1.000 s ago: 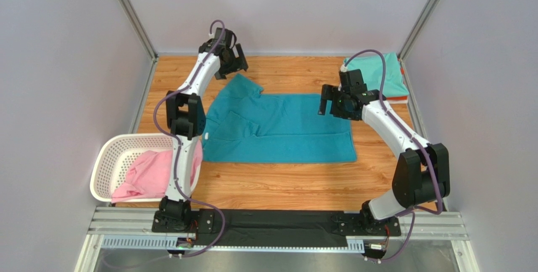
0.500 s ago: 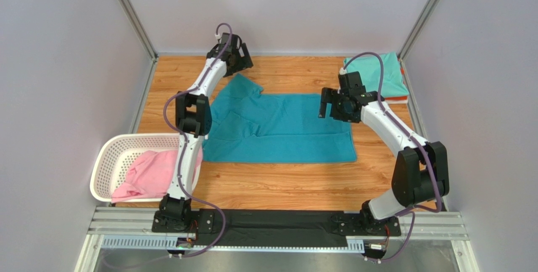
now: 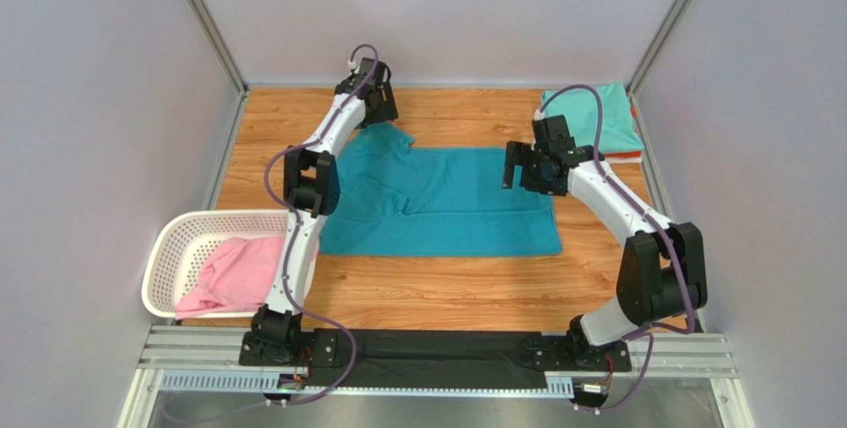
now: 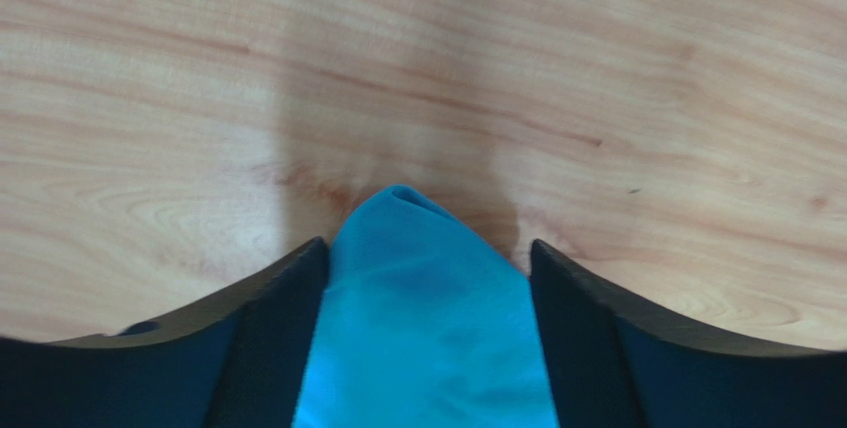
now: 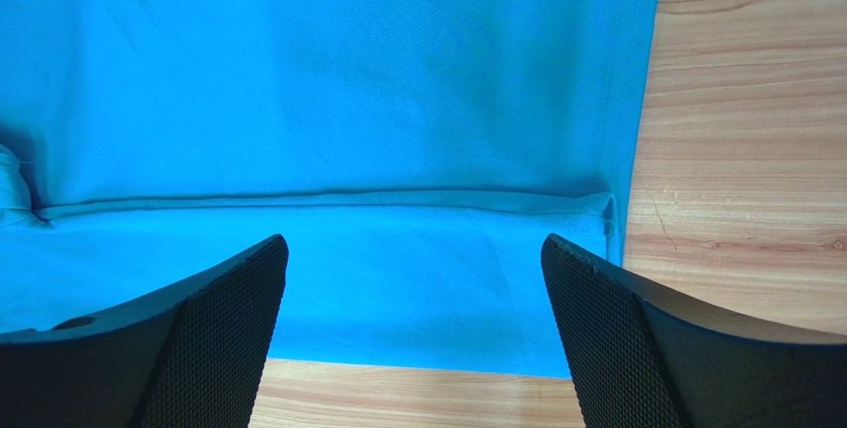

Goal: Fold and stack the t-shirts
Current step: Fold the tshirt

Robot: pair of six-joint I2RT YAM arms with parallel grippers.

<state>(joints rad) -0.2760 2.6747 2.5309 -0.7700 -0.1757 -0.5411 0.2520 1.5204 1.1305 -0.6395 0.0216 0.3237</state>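
The deep teal t-shirt [image 3: 447, 205] lies on the wooden table with its front side folded in, one sleeve pointing to the back left. My left gripper [image 3: 381, 115] is down at that sleeve's tip. In the left wrist view its jaws [image 4: 429, 249] stand partly apart with the teal sleeve [image 4: 427, 339] filling the gap between them. My right gripper [image 3: 510, 165] hovers open and empty over the shirt's right part. In the right wrist view [image 5: 415, 244] a fold line and the hem of the shirt [image 5: 348, 81] show. A mint green t-shirt [image 3: 606, 115] lies folded at the back right on an orange one [image 3: 624, 157]. A pink t-shirt [image 3: 234, 269] sits crumpled in the basket.
The white lattice basket [image 3: 174, 239] stands at the front left beside the left arm. Grey walls and metal posts close in the table on three sides. Bare wood [image 3: 447, 289] runs along the front of the teal shirt.
My left gripper has moved down onto the tip of the teal sleeve. The right gripper has hardly moved. The shirts lie as before.
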